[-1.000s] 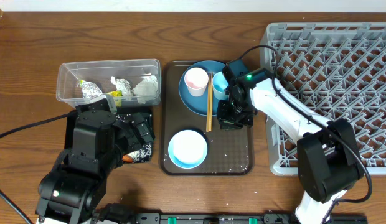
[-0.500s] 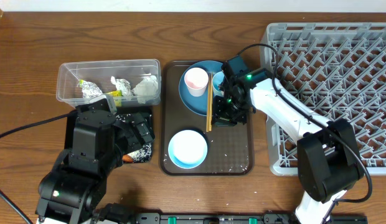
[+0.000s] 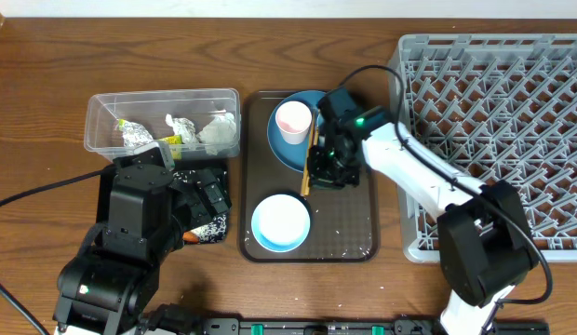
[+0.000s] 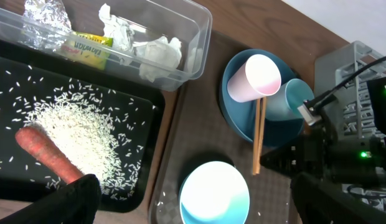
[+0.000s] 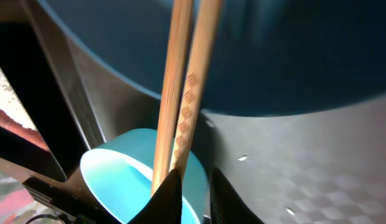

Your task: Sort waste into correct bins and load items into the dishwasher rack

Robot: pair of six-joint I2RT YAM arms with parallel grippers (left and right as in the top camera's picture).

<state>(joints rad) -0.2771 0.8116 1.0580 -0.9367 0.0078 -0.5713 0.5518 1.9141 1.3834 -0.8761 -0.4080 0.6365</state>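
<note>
Right tool [image 3: 324, 169] is seen almost closed, its fingers pressed against the side of the wooden chopsticks [image 3: 308, 163], which are slanted across the rim of the blue plate [image 3: 284, 151] on the brown tray [image 3: 354, 233], just above the pale bowl [image 3: 281, 222]. Left tool [image 3: 203, 200] is spread wide with nothing held, over the black tray [image 4: 12, 81], where rice [image 4: 75, 124] and a carrot [image 4: 47, 152] lie.

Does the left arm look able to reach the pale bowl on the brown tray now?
Probably yes. The left gripper is open and empty beside the brown tray, and the bowl lies uncovered at its near end. The right gripper, almost closed beside the chopsticks, is farther back by the plate.
</note>
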